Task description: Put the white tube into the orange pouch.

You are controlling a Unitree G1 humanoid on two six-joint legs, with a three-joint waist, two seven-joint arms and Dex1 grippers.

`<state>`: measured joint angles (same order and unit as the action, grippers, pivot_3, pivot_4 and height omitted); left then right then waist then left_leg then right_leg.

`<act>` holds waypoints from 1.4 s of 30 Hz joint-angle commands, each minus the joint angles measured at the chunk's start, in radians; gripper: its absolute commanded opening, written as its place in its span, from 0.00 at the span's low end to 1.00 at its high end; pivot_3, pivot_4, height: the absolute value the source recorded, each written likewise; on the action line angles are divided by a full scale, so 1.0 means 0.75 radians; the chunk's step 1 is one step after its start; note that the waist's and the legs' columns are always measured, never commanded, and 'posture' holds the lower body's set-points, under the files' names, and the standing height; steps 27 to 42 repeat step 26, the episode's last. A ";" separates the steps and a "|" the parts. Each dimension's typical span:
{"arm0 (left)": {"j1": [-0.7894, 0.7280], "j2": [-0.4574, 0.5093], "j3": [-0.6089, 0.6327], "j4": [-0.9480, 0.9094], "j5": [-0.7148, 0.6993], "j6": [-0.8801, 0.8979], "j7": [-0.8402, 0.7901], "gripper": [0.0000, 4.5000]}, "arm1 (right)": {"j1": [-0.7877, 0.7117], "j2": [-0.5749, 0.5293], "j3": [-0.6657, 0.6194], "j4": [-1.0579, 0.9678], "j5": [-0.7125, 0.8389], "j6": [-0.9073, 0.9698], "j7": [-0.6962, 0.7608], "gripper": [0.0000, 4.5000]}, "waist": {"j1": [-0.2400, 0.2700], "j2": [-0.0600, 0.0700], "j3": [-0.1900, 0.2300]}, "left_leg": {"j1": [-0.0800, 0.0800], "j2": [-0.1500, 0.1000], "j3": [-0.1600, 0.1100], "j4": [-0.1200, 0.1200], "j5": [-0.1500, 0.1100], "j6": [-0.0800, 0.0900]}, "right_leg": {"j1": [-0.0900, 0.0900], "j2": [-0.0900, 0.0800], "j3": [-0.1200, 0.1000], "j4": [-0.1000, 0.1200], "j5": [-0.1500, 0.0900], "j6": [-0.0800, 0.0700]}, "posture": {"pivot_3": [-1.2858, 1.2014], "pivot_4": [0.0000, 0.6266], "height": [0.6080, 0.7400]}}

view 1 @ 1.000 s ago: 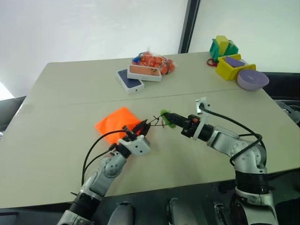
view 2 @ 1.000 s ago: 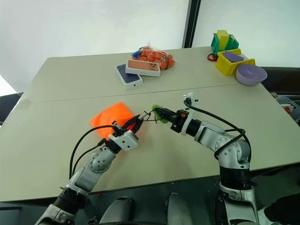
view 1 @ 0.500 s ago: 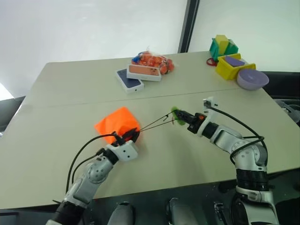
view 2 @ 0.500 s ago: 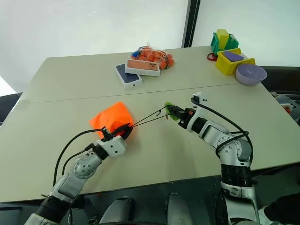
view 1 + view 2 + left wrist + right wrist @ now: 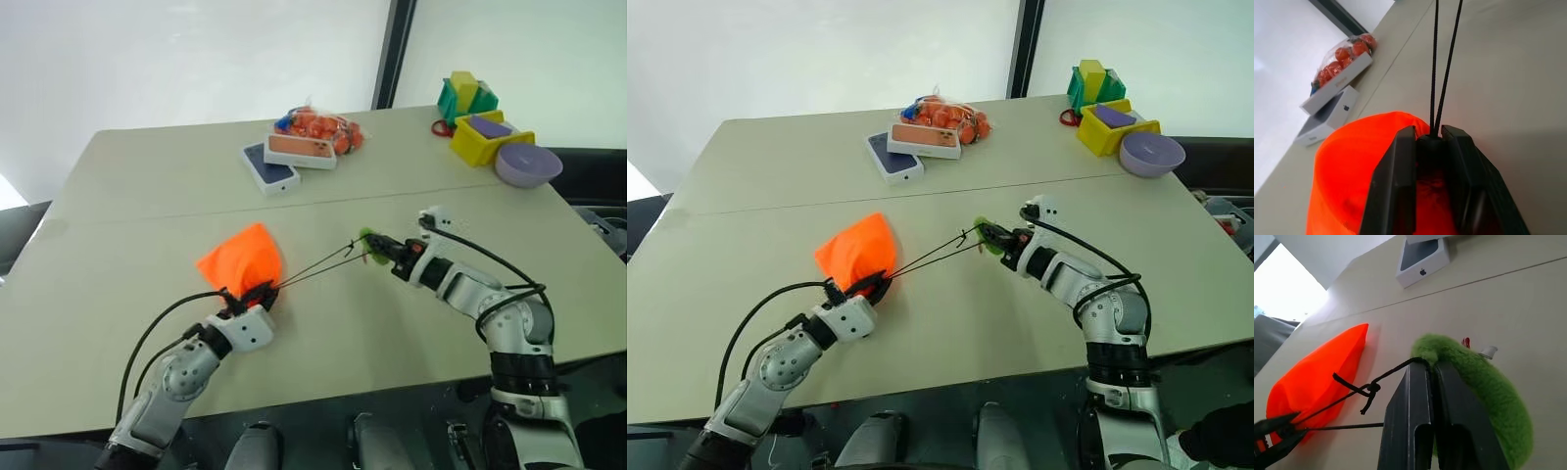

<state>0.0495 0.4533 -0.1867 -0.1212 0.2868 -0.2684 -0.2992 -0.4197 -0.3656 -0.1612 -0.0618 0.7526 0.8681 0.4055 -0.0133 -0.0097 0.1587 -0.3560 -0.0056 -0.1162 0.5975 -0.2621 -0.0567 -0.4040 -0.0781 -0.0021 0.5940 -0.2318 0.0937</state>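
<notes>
Orange soft fabric drawstring pouch (image 5: 243, 262) lies on the beige worktop (image 5: 147, 186), its neck pinched between the left gripper (image 5: 1431, 147)'s fingers. Thin black cord (image 5: 318, 264) runs taut toward two o'clock, where the right gripper (image 5: 1431, 369) is clamped on the fuzzy lime-green loop (image 5: 1484, 387).

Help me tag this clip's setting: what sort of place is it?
Probably a robot test or lab room, not a home: a plain beige table against bare white walls, set with assorted practice items such as phone boxes, colored bins and an orange pouch.
</notes>
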 commanded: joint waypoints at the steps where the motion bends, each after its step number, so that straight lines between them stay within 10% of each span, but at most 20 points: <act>1: 0.035 -0.008 0.037 -0.108 -0.185 0.080 -0.108 0.59 | 0.017 -0.071 0.037 -0.118 -0.030 -0.037 0.102 0.34 | 0.000 0.000 0.000 | 0.000 0.000 0.000 0.000 0.000 0.000 | 0.000 0.000 0.000 0.000 0.000 0.000 | 0.52 0.24 1.00; 4: 0.098 0.010 0.064 -0.242 -0.403 0.230 -0.246 0.94 | 0.081 -0.156 0.113 -0.163 -0.112 -0.092 0.196 0.68 | 0.000 0.000 0.000 | 0.000 0.000 0.000 0.000 0.000 0.000 | 0.000 0.000 0.000 0.000 -0.001 0.001 | 0.52 0.24 1.00; 6: 0.155 0.059 0.131 -0.357 -0.572 0.376 -0.329 1.00 | 0.137 -0.207 0.119 -0.176 -0.132 -0.136 0.271 0.91 | 0.000 -0.001 0.000 | 0.000 0.000 0.000 -0.001 0.000 0.000 | 0.000 0.000 0.000 -0.001 -0.002 0.001 | 0.52 0.24 1.00; 16: 0.270 0.178 0.673 -0.431 -1.035 0.826 -0.311 1.00 | 0.281 -0.354 0.073 -0.019 -0.326 -0.469 0.467 0.91 | -0.002 -0.004 0.003 | 0.000 0.000 0.002 0.001 -0.001 -0.001 | -0.001 -0.001 -0.001 -0.004 -0.003 -0.001 | 0.52 0.24 1.00; 42: 0.236 0.093 0.764 -0.192 -0.926 0.736 -0.207 1.00 | 0.235 -0.287 0.108 0.220 -0.509 -0.834 0.545 0.91 | 0.001 -0.004 0.002 | -0.001 0.000 0.003 -0.003 -0.001 -0.001 | 0.002 -0.002 -0.001 -0.010 -0.002 -0.002 | 0.52 0.24 1.00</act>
